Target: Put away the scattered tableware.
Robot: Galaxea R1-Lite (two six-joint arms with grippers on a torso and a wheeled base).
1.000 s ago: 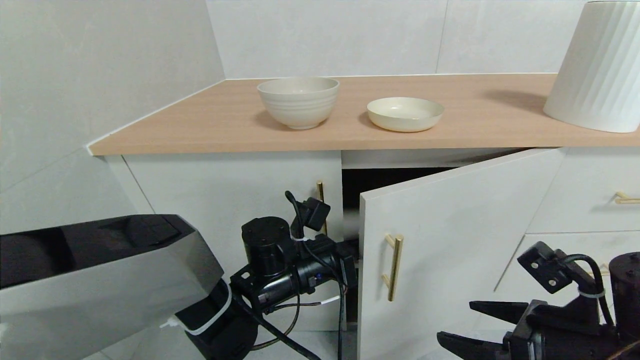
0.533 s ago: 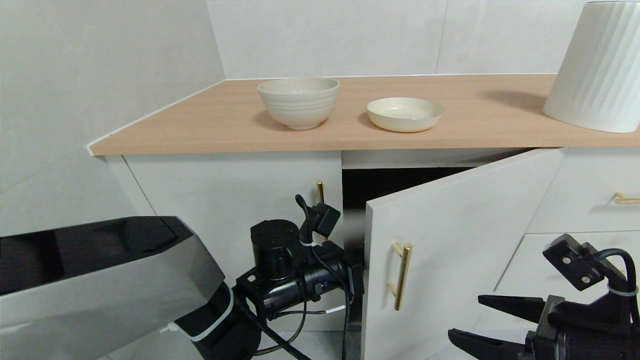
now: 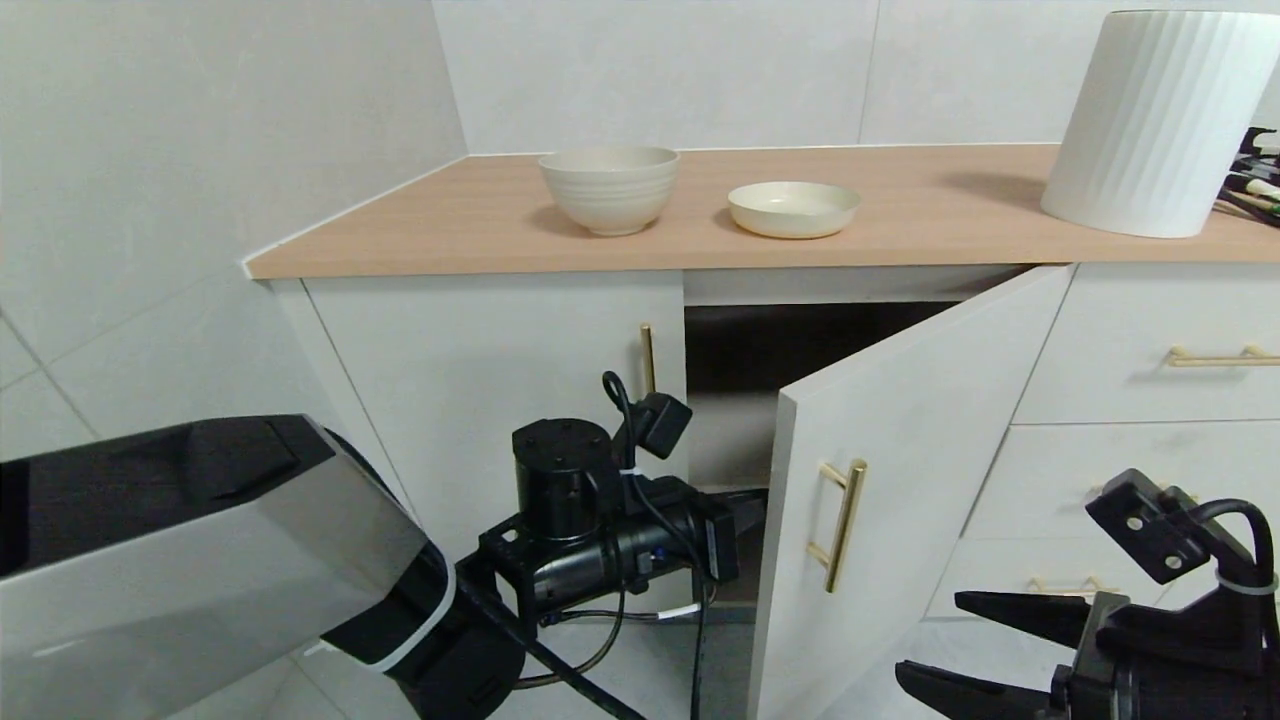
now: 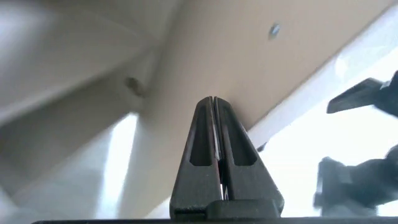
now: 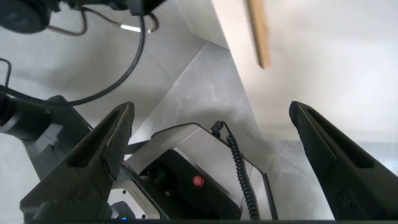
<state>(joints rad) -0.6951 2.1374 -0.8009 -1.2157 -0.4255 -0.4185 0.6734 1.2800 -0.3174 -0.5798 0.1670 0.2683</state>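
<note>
A cream ribbed bowl point(image 3: 610, 188) and a shallow cream dish point(image 3: 793, 208) stand side by side on the wooden countertop point(image 3: 450, 235). Below them a white cabinet door point(image 3: 900, 450) with a gold handle point(image 3: 840, 525) hangs partly open, and the inside is dark. My left gripper point(image 3: 752, 503) is low at the door's free edge, on its inner side. In the left wrist view the left gripper point(image 4: 213, 124) is shut with nothing in it, close to the door's inner face. My right gripper point(image 3: 960, 640) hangs open and empty low in front of the drawers; the right wrist view shows the right gripper point(image 5: 210, 109) wide apart.
A tall white ribbed container point(image 3: 1150, 120) stands on the counter's right part, with some utensils point(image 3: 1255, 185) at the far edge. Drawers with gold handles point(image 3: 1220, 355) lie right of the open door. A closed door point(image 3: 480, 400) and a tiled wall are on the left.
The cabinet door has swung further open, my left gripper moving right along its inner edge. The head camera has drawn back, so the counter looks farther. The right arm shifted slightly right.
</note>
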